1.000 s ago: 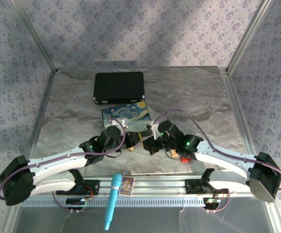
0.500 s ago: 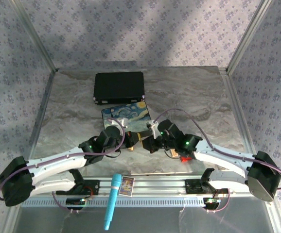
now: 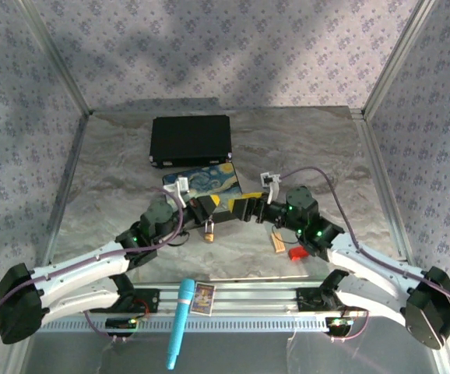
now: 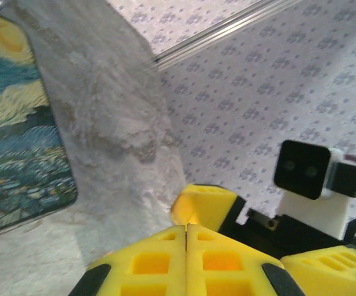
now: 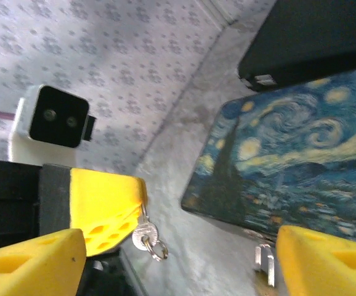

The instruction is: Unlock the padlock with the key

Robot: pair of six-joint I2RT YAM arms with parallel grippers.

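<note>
Right wrist, left claw (image 4: 186, 246) pinching key (image 5: 145, 236), right claw (image 5: 181, 246) agape, painted box (image 5: 289, 160) edge beside

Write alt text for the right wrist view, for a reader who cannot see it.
A small silver key with a ring hangs from the tip of the left jaws, yellow and shut, at lower left. The right jaws stand wide open along the bottom edge; beyond lie a painted box and a black case on a marbled table.

key (image 5: 145, 236) upper end hidden between left hand (image 4: 186, 237) pads; padlock (image 3: 209, 231) shackle too small to tell.
</note>
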